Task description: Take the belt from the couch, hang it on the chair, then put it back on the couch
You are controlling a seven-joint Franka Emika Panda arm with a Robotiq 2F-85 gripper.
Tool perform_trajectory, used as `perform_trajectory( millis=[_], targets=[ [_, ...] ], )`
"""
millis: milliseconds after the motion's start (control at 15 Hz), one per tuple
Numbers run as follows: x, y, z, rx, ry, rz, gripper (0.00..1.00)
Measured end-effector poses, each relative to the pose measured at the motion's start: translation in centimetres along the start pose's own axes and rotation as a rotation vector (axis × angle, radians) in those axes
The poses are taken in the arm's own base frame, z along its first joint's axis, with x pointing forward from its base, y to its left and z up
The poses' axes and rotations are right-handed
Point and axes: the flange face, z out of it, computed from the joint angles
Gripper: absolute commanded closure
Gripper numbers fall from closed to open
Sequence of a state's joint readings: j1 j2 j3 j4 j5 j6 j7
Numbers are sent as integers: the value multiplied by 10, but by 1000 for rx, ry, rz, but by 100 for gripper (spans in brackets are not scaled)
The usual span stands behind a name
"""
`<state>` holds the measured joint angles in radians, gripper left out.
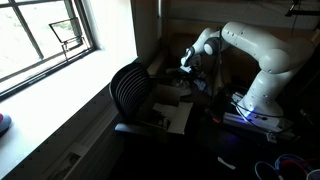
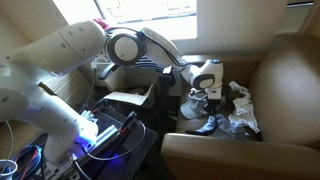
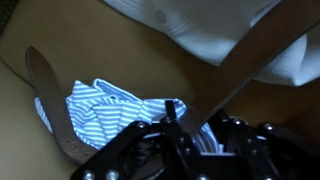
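Note:
The brown leather belt (image 3: 240, 55) runs as a taut strap from my gripper (image 3: 190, 120) up to the right in the wrist view. Its other end curves (image 3: 45, 85) over the tan couch seat (image 3: 120, 50) around a blue-and-white striped cloth (image 3: 110, 105). The gripper is closing on the belt strap. In both exterior views the gripper (image 2: 205, 85) (image 1: 188, 66) hangs low over the couch (image 2: 290, 80). The black mesh-backed chair (image 1: 130, 90) stands beside the couch, and its back also shows in an exterior view (image 2: 140, 65). The belt itself shows as a dark strap in one exterior view.
A pile of clothes (image 2: 235, 110) lies on the couch seat. White clothes lie on the seat of the couch. Papers and boxes (image 1: 170, 112) lie on the chair seat. A window (image 1: 45, 35) and a sill are near the chair. Cables (image 2: 30, 160) lie by the robot base.

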<state>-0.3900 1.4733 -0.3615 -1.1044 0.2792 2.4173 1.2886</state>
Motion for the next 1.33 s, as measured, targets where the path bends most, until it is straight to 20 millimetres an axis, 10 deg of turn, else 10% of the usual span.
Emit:
perform_trajectory(
  millis=[733, 1333],
  targets=[
    [-5, -15, -29, -76, -52, -38, 99],
    [17, -73, -257, 497, -7, -48, 99]
  ],
)
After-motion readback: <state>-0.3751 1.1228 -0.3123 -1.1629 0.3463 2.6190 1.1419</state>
